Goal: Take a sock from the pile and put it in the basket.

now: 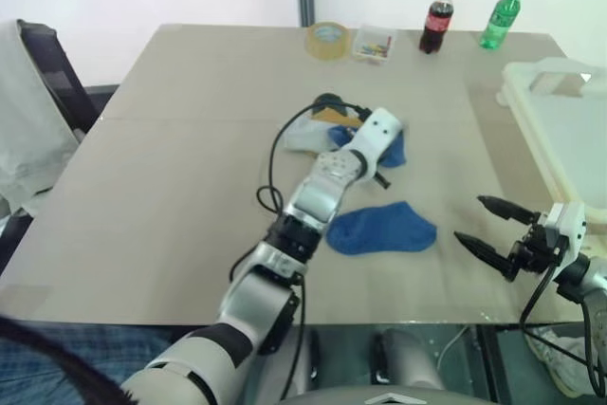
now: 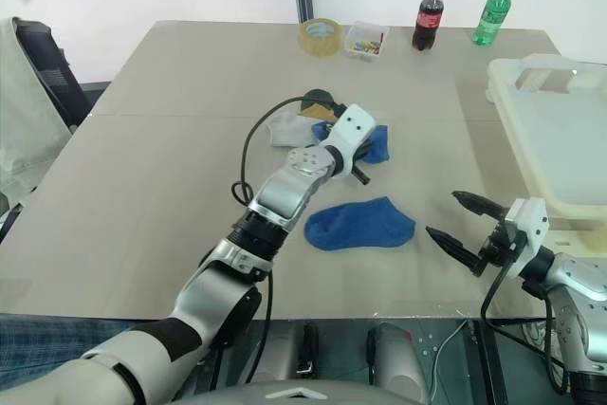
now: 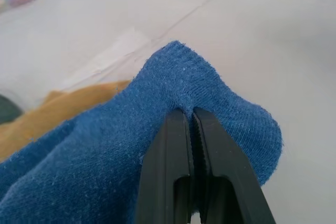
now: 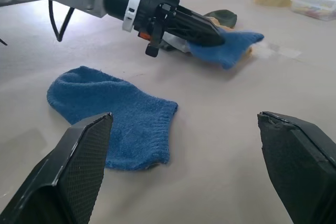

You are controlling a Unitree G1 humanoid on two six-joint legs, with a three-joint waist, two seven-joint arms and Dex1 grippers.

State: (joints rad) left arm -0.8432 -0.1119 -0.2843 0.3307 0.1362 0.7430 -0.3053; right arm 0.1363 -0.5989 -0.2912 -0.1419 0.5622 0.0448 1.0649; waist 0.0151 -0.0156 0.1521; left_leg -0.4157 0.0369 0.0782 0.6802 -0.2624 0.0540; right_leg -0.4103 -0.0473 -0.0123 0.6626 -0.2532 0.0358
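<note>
My left end effector (image 4: 218, 35) is pinched tight on a blue sock (image 3: 199, 93) at the right side of the pile (image 1: 327, 130), in the middle of the table (image 1: 171, 187). My right end effector (image 1: 488, 227) is wide open and holds nothing, near me on the right. Another blue sock (image 1: 382, 229) lies flat between them. The basket (image 1: 560, 130) sits at the right edge of the table
</note>
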